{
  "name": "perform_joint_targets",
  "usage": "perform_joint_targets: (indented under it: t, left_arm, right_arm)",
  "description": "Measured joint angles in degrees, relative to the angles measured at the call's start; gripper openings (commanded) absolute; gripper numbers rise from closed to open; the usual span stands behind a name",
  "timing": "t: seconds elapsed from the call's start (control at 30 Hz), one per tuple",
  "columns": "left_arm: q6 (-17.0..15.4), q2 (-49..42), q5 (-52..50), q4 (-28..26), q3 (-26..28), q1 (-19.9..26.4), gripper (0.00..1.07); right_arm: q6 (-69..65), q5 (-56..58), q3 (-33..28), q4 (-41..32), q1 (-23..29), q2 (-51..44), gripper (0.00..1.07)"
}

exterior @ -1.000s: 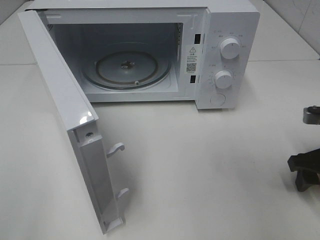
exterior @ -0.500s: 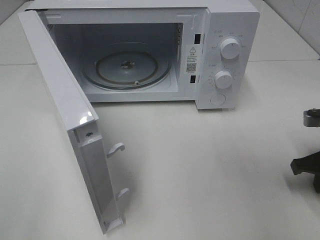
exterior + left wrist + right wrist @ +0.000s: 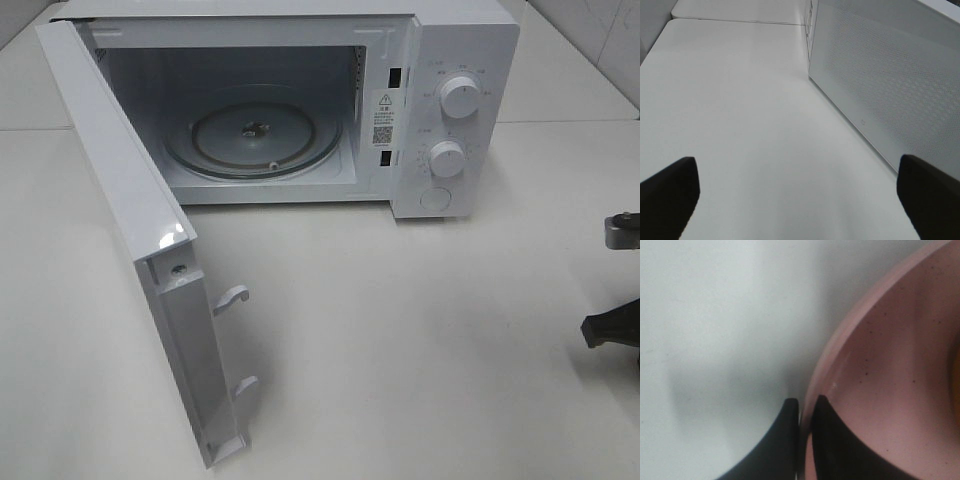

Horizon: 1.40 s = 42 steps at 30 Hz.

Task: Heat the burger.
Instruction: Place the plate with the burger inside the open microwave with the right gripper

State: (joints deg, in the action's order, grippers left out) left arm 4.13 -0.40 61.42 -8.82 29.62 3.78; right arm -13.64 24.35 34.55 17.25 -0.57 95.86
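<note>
the white microwave [image 3: 455,60] stands at the back of the white table [image 3: 400,350] with its door [image 3: 120,230] swung wide open, and the glass turntable [image 3: 252,140] inside is bare. two round knobs [image 3: 460,97] sit one above the other on its control panel. the left gripper [image 3: 800,200] hangs high over the table beside the outer, dotted face of the door, jaws spread wide apart with nothing between them. the right gripper [image 3: 804,407] is at the table's right side, only a dark part of it showing at the edge of the high view. up close, its jaws are pinched together on the rim of the pink plate [image 3: 880,390], one finger [image 3: 782,445] outside the rim and the other inside. the burger [image 3: 957,370] shows only as a golden-brown sliver on that plate, at the very edge of the right wrist view, well away from the microwave.
</note>
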Motion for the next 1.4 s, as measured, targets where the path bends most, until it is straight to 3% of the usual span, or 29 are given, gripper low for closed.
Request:
perform_joint_targets:
  t: [0.5, 1.4]
  left_arm:
    - [0.00, 0.00, 0.00, 0.00, 0.00, 0.00, 1.00]
    - [0.00, 0.00, 0.00, 0.00, 0.00, 0.00, 1.00]
  right_arm:
    - [-9.85, 6.07, -0.52, 6.59, 9.74, -5.61, 0.00]
    - [-14.73, 20.40, -0.74, 13.35, 25.95, -21.37, 0.00]
